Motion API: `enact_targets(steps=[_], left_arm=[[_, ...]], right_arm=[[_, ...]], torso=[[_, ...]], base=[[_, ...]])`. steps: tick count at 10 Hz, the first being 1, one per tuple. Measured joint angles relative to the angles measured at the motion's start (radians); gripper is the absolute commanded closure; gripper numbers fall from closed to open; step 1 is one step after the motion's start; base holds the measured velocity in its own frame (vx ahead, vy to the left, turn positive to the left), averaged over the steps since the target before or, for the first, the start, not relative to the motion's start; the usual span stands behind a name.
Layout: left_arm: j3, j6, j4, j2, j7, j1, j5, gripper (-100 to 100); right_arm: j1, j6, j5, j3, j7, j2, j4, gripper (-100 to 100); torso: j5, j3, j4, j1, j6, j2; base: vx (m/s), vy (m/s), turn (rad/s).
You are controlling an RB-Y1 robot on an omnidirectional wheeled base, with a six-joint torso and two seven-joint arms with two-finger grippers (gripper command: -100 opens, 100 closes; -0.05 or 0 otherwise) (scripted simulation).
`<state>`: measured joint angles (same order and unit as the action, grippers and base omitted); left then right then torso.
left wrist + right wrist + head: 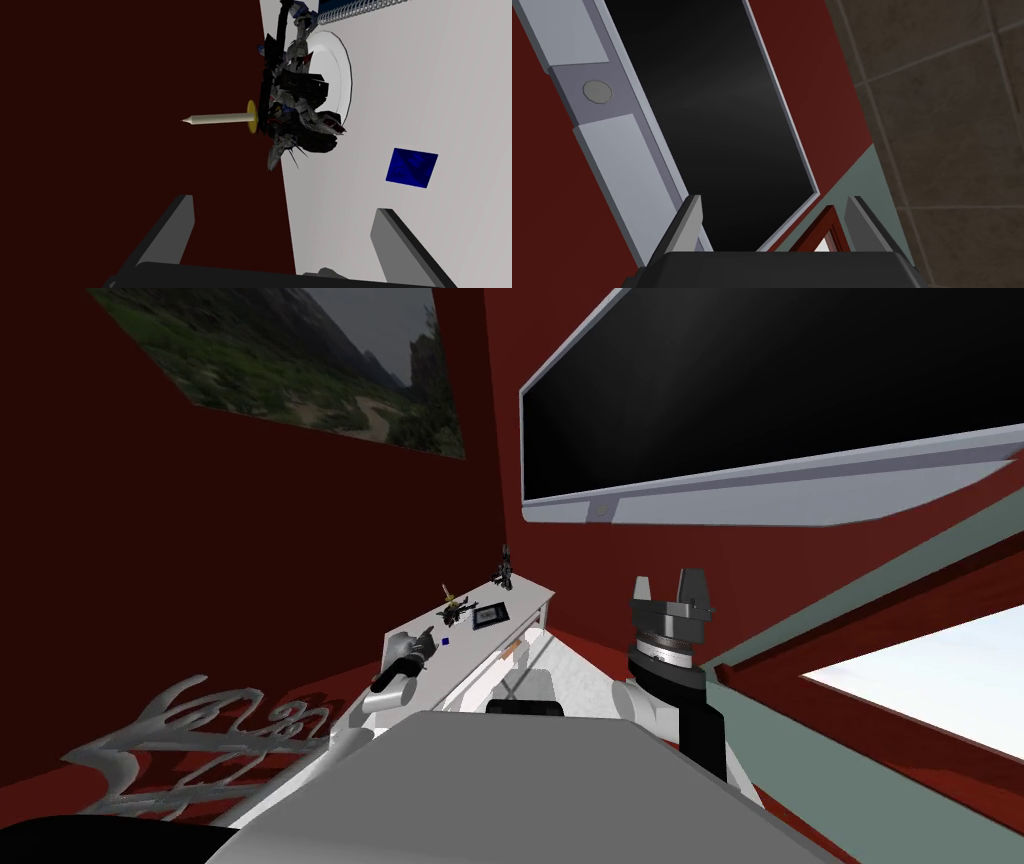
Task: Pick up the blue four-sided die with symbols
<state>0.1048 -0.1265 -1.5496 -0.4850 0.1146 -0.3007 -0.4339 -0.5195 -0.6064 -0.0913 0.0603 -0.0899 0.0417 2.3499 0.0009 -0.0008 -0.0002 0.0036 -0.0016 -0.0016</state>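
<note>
Left gripper [283,204] fingers stand wide apart with nothing between them, hanging low over the near end of a white table [425,90] set against a dark red wall [125,100]. One finger [395,240] shows over the table top and the other against the red wall past the table's edge. Just ahead of the table-side finger lies the blue die [411,167], flat on the table top, apart from both fingers and outside the gap between them. Farther along, near the wall edge of the table, a dark spiky figurine [300,115] stands on a white round plate [342,75], with a cream stick [220,118] and its yellow disc close against it. A spiral-bound notebook [350,7] lies beyond the plate. On the other side, the right gripper [668,585] is raised high, well away from the table, its fingers spread and empty.
</note>
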Motion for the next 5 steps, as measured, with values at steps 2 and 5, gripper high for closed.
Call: enact_targets(steps=[2, 5], left_arm=[[0.0, -0.03, 0.045, -0.013, 0.006, 0.018, -0.01, -100], [0.007, -0.109, 0.113, -0.04, 0.023, 0.047, -0.03, -100]], right_arm=[[0.0, 0.0, 0.0, 0.0, 0.0, 0.0, 0.0, 0], [0.0, 0.0, 0.0, 0.0, 0.0, 0.0, 0.0, 0]], torso=[[0.0, 0.0, 0.0, 0.0, 0.001, 0.0], [0.0, 0.0, 0.0, 0.001, 0.0, 0.0]], base=[[-0.014, 0.017, -0.253], [-0.014, 0.021, -0.236]])
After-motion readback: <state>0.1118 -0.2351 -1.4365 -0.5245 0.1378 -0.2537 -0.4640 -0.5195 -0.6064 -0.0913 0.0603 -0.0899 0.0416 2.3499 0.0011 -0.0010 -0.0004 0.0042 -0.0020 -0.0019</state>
